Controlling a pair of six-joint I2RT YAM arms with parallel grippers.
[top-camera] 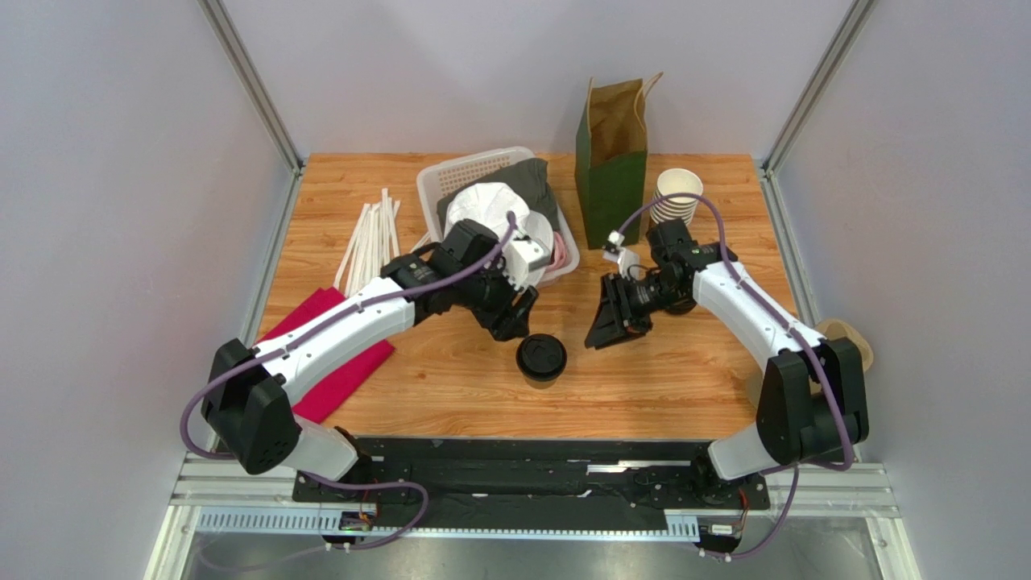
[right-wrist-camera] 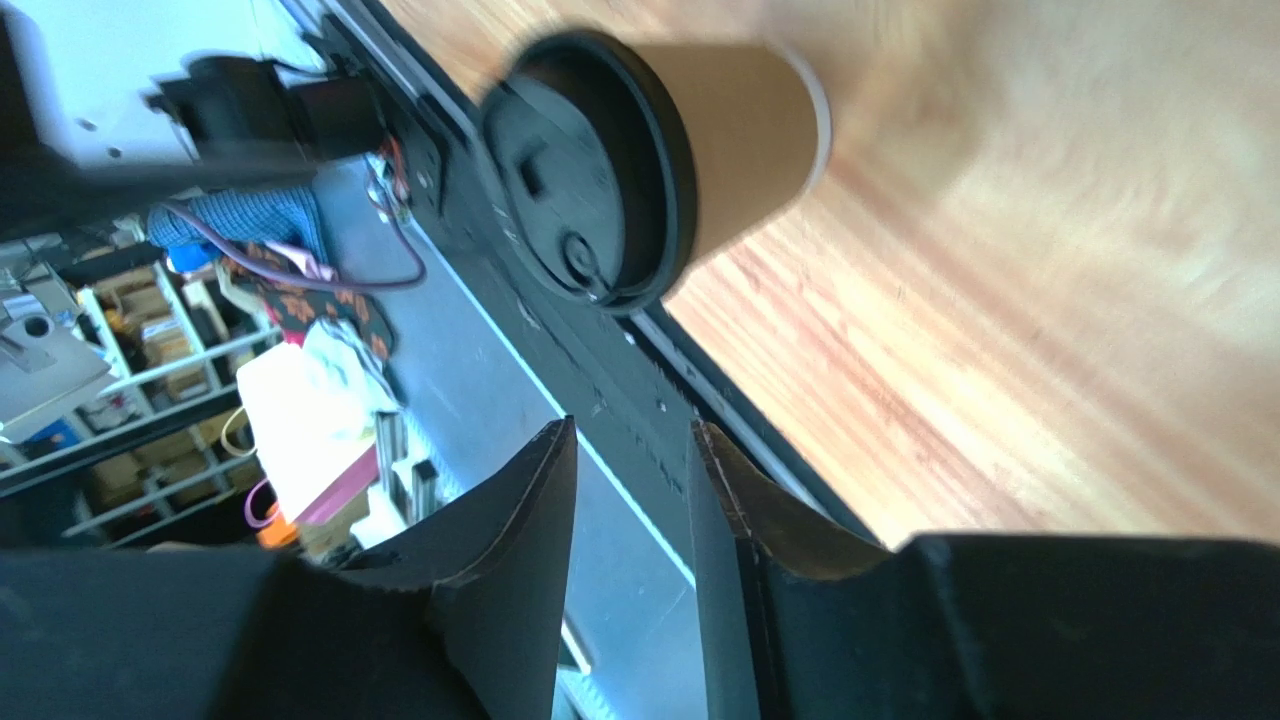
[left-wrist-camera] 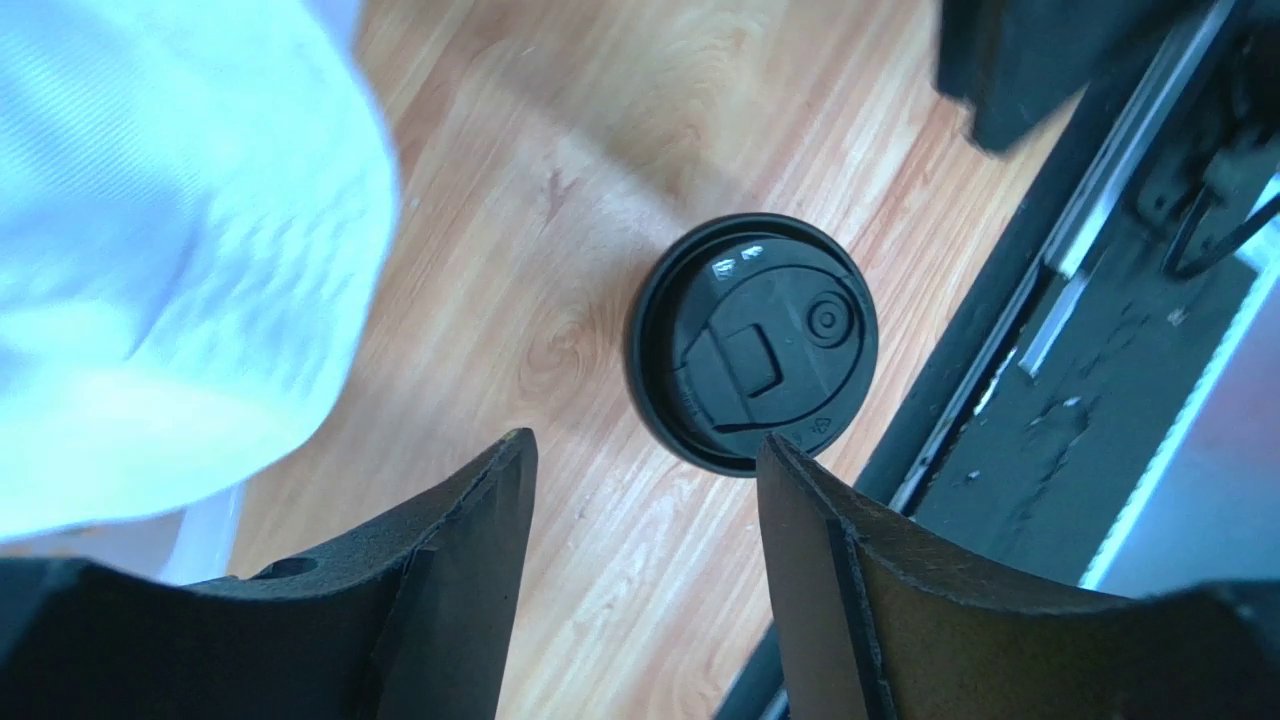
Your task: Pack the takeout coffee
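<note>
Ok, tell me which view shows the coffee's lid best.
The left wrist view: the lid is seen from almost straight above, large and sharp, its whole top face showing. The top external view shows it only as a small black disc. The right wrist view shows it slanted and blurred, with the cup's brown side.

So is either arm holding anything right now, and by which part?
Nothing is held. Both sets of jaws stand open and empty; the brown paper cup with the round black plastic lid stands free between them.
</note>
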